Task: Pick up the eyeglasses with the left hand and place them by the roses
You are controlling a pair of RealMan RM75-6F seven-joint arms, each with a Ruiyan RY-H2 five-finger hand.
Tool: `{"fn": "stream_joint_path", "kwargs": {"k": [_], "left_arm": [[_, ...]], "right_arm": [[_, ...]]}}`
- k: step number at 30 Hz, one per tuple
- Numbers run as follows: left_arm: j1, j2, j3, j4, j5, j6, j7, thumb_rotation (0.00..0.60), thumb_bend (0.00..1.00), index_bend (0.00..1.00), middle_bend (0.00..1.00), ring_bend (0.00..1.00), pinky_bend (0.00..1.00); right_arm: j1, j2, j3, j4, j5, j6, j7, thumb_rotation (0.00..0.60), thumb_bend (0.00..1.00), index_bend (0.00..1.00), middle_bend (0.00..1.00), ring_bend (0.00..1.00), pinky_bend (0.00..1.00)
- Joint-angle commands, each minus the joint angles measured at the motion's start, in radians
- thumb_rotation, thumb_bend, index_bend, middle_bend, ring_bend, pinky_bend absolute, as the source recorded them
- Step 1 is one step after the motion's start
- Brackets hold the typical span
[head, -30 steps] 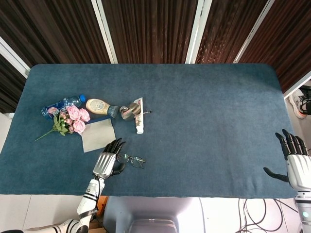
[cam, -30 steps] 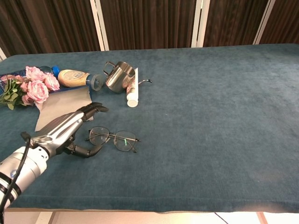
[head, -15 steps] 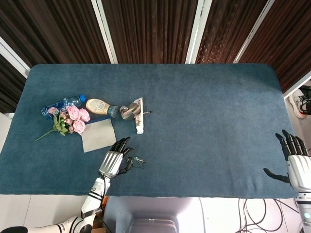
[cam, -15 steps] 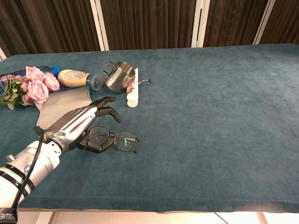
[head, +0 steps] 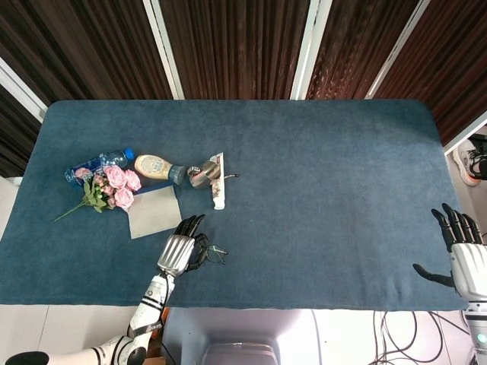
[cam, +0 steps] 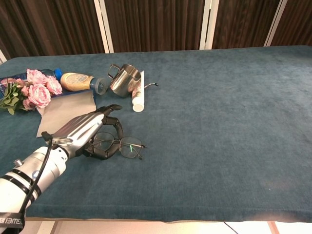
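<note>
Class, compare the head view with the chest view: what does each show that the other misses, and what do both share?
Only the head view shows the right hand, open at the table's near right corner. Only the chest view shows the left hand's fingers curling over the thin-framed eyeglasses' left lens. Both show the left hand, the eyeglasses, pink roses, grey cloth and steel cup.

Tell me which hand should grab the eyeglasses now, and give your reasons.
The left hand. Its fingers curl over the left lens of the eyeglasses, on the roses' side of the table. The right hand sits open at the far right edge, well away from both.
</note>
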Motion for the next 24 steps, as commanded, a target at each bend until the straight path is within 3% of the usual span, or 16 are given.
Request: {"fn": "stream_joint_path", "kwargs": {"k": [1,18,24], "left_arm": [[-0.001,-0.001,0.0,0.004,0.001,0.002,-0.001,0.6,0.41,0.53,0.06,0.0,0.1],[0.013,-0.006,-0.008,0.015,0.023,0.074,-0.059,0.6,0.44,0.65,0.11,0.01,0.09],[0.008,-0.001,-0.064,0.029,0.0,0.105,-0.066,0.6,0.44,0.66,0.12,0.01,0.07]], "right_arm": [[0.0,0.0,0.0,0.0,0.0,0.0,0.0,0.6,0.15,0.0,0.0,0.0,0.0],[0.001,0.0,-0.003,-0.002,-0.004,-0.003,-0.004,0.6,0.15,0.0,0.0,0.0,0.0],[0.0,0.002,-0.006,-0.003,-0.009,-0.001,-0.002,0.6,0.15,0.0,0.0,0.0,0.0]]}}
